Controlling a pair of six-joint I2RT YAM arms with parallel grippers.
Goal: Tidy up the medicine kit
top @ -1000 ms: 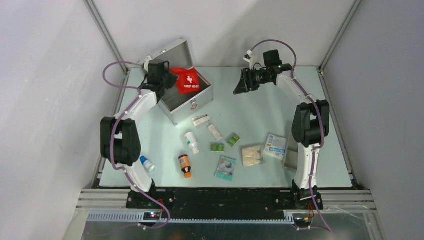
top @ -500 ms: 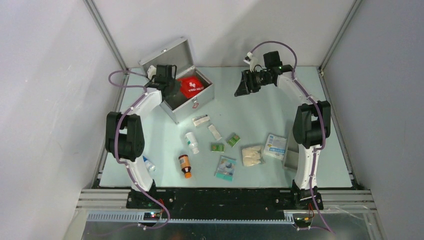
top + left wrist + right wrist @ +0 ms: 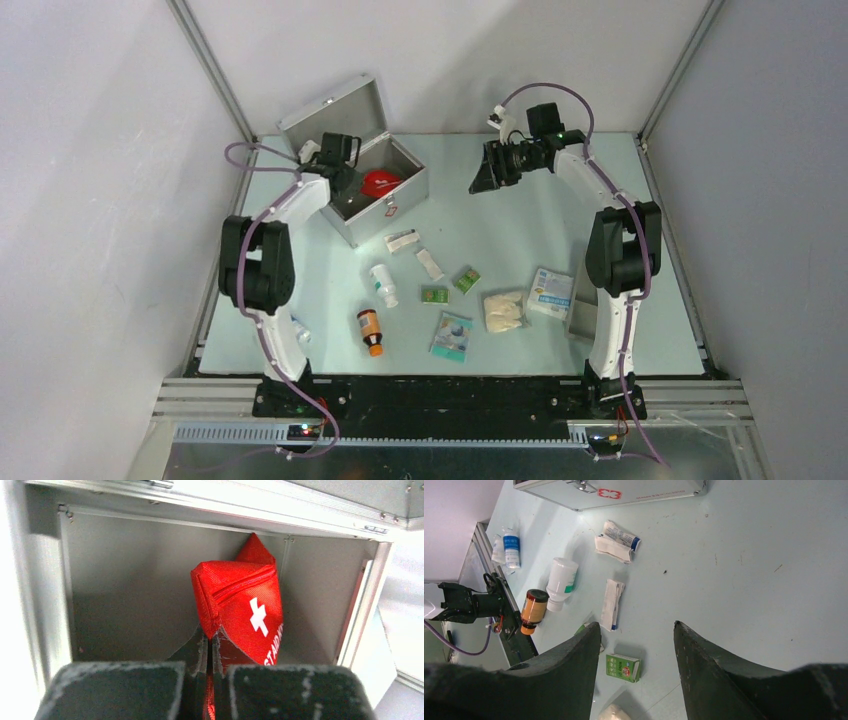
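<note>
- Walls of plain silver metal box me in at the far left of the desk [image 3: 520,220]. This is the medicine kit [image 3: 388,208], lid up, with my left jaws inside it, pinched shut on the edge of a red woven pouch [image 3: 240,605] that stands upright with its zip showing.
- Loose in front of it: round white bottle [image 3: 383,285], amber bottle [image 3: 370,331], green carton [image 3: 434,295], soft gauze pack [image 3: 503,310], flat blue-white box [image 3: 551,292].
- My right jaws hang parted and empty over bare desk, well apart from the kit.

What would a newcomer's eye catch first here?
The red first-aid pouch stands out, pinched by the left tool inside the open silver medicine kit at the table's far left. A white bottle, an amber bottle and small packets lie scattered mid-table; the right tool hangs open and empty.
</note>
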